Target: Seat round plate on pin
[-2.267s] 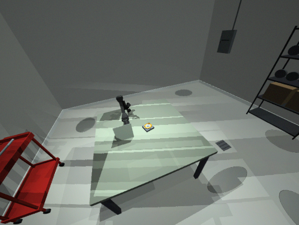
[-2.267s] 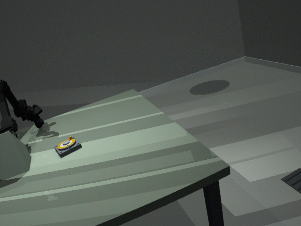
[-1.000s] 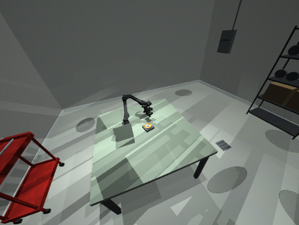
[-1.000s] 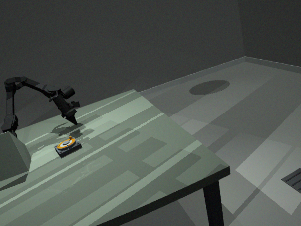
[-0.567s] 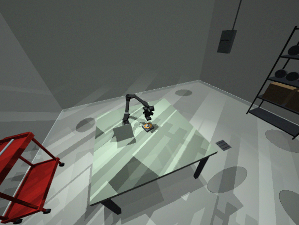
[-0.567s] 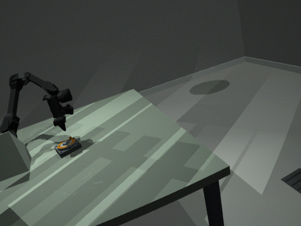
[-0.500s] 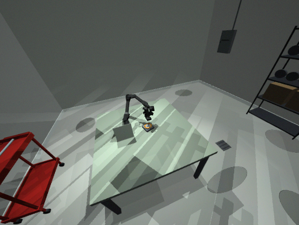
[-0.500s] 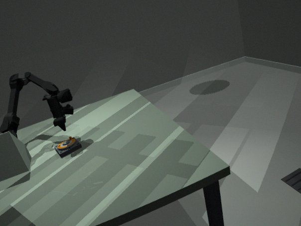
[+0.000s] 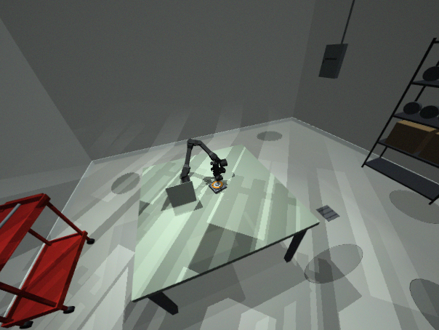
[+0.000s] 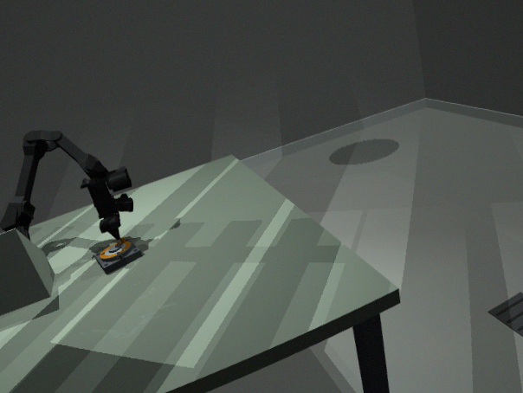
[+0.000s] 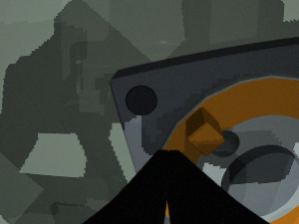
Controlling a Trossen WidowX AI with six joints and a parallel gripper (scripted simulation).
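A dim grey room is seen, with a pale green table [image 9: 232, 225] in the middle, a red cart [image 9: 36, 254] to one side and a dark shelf rack [image 9: 411, 123] at the far wall. On the table, near the arm's foot, the dark square base [image 11: 165, 88] is set, and the round plate [image 11: 265, 104] with its orange ring lies on it. The orange tab [image 11: 202, 130] stands up from the ring, with a dark hole [image 11: 226, 142] just beside it. The pin itself cannot be made out.

The gripper [image 10: 116, 235] is held tip-down over the plate's far edge, its fingers pressed together on nothing. From the wrist view the closed tips are just beside the tab; contact cannot be confirmed.

Step in hand, as judged: approach for a push with shut fingers. Next move, as judged: the tab is to be nudged sideways so that the plate is turned about the post until the hole drops over the pin; the arm is then to be lifted away.
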